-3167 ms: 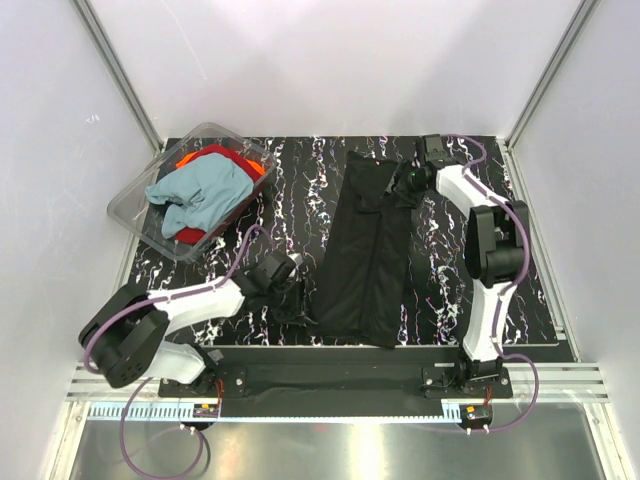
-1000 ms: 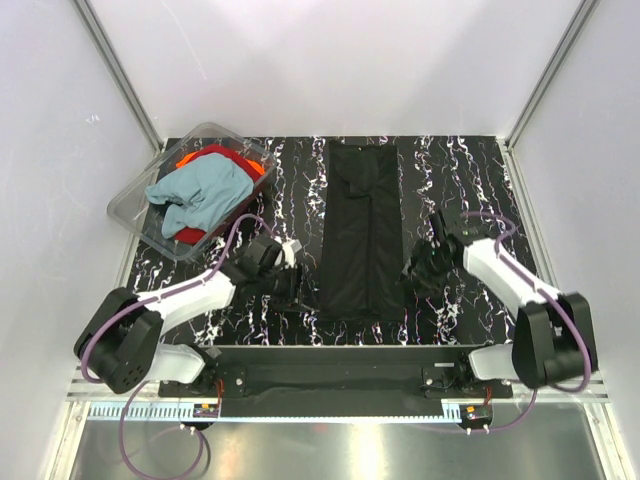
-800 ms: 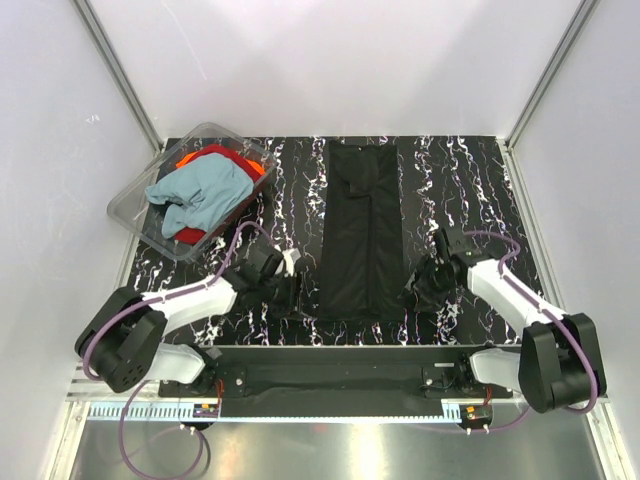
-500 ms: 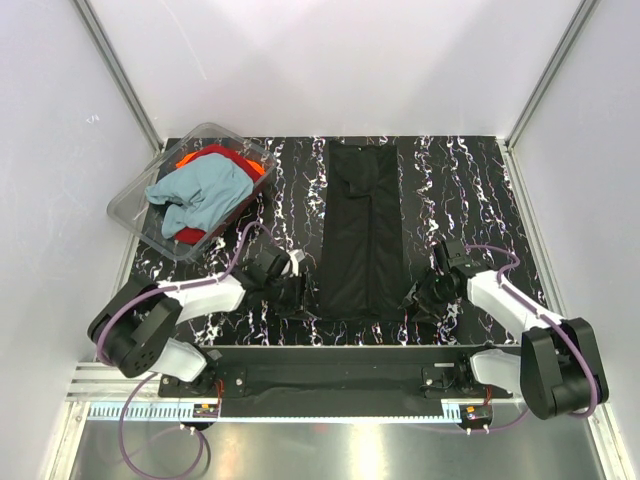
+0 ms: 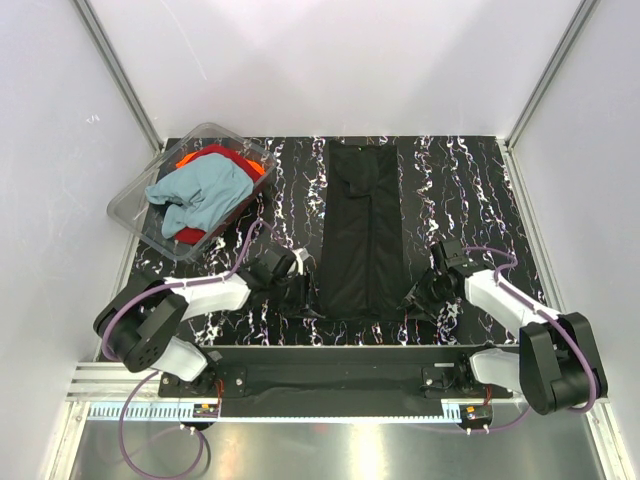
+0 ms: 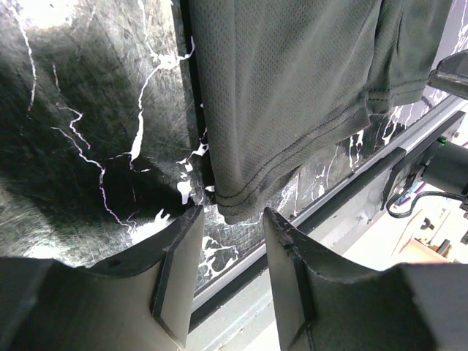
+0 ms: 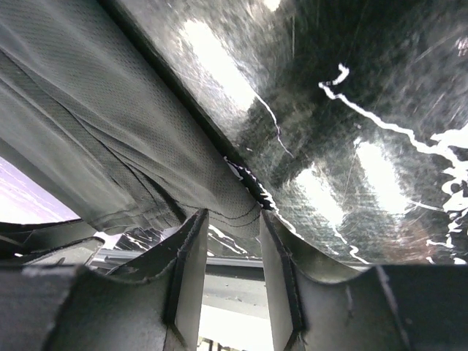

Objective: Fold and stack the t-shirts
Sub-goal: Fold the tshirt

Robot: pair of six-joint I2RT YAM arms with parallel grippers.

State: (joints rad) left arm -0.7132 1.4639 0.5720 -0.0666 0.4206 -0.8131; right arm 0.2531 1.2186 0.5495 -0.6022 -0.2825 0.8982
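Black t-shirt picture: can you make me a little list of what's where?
black t-shirt: folded into a long strip, flat on the table
left gripper: open, at the strip's near left corner
right gripper: open, at its near right corner
teal-blue t-shirt: bunched in the tub, over the red-orange t-shirt

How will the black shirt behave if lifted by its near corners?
Likely floppy: the black shirt is thin mesh knit lying flat, so it should sag between held corners. Probably light for its size. Its stacked layers at the near hem may slide apart.
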